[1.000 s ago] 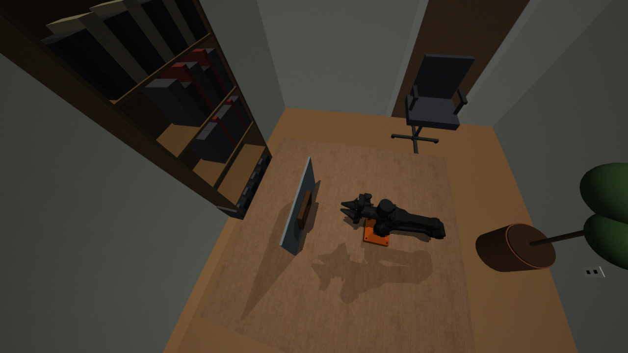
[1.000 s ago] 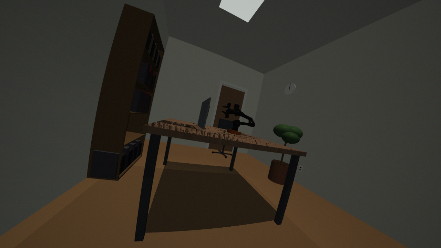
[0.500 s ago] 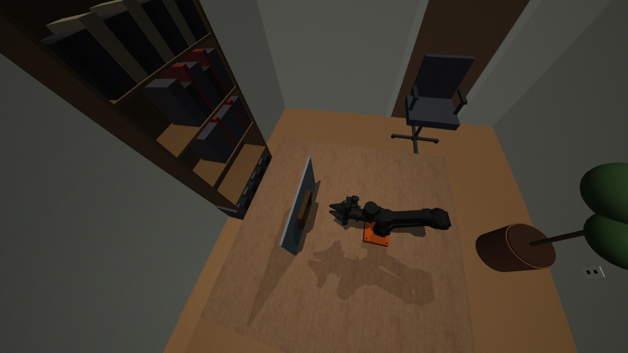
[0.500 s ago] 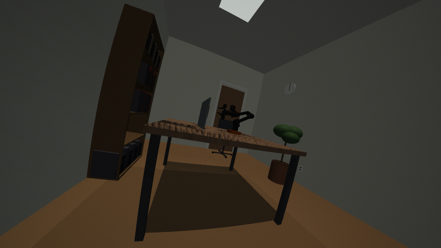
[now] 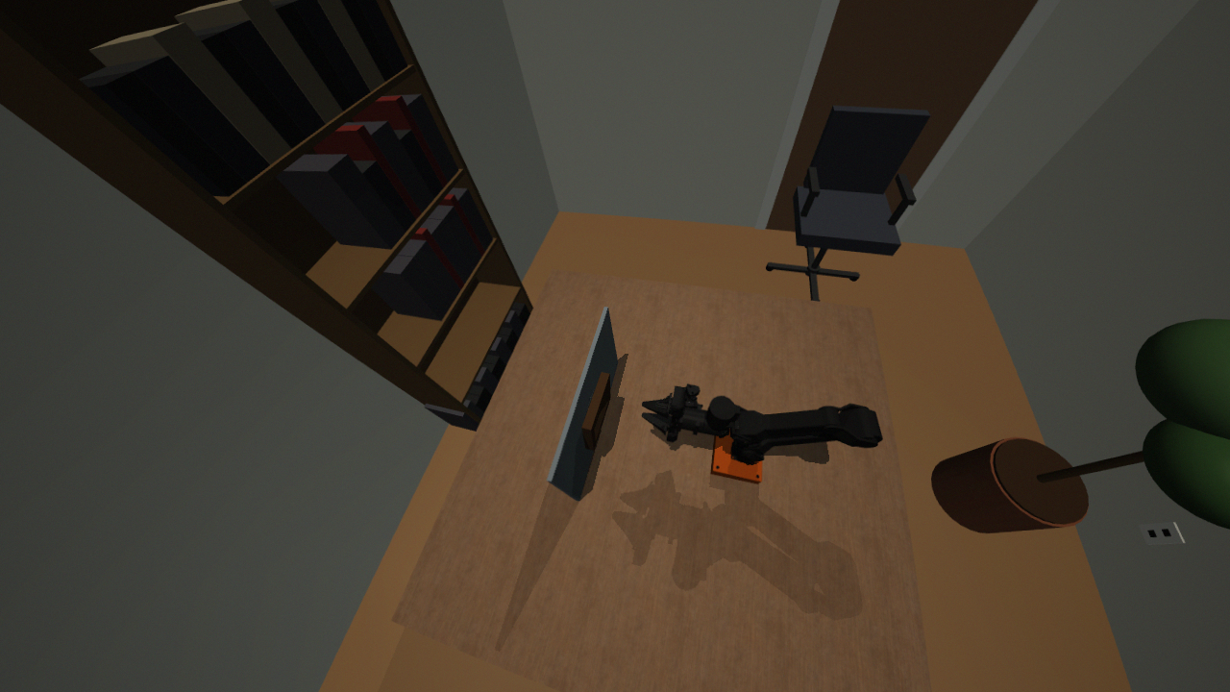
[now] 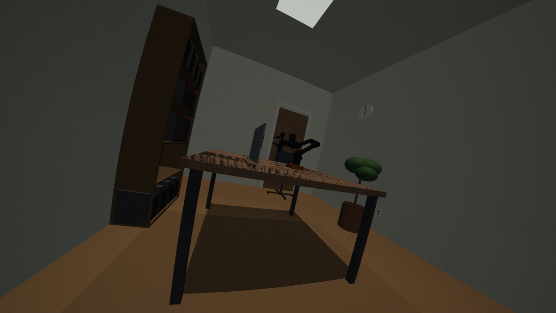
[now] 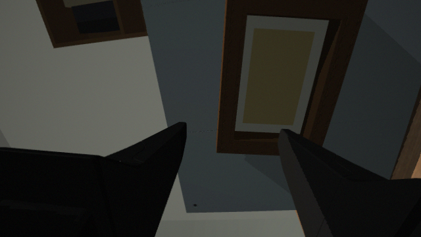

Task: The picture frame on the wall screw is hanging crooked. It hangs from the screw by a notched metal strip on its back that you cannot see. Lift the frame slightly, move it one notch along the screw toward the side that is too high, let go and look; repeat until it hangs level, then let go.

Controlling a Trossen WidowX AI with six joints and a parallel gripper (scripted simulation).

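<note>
The wooden picture frame (image 5: 596, 402) (image 7: 231, 82) hangs on the front of the blue-grey upright panel (image 5: 567, 464) (image 6: 255, 145) (image 7: 187, 82). In the wrist view the table is at the right, so the frame's top side is its left one. The frame hangs crooked: its end at the bottom of that view sits nearer the panel's top edge, so that end is higher. My gripper (image 5: 645, 410) (image 6: 274, 140) (image 7: 232, 133) is open and empty, in front of the panel and apart from the frame. The right finger covers part of the frame's high end. The screw and notched strip are hidden.
The orange arm base (image 5: 736, 464) stands on the wooden table (image 5: 730, 327). A bookshelf (image 5: 477, 322) (image 6: 136, 116) stands behind the panel. An office chair (image 5: 847, 214) and a potted plant (image 5: 971, 490) stand off the table's far and right sides.
</note>
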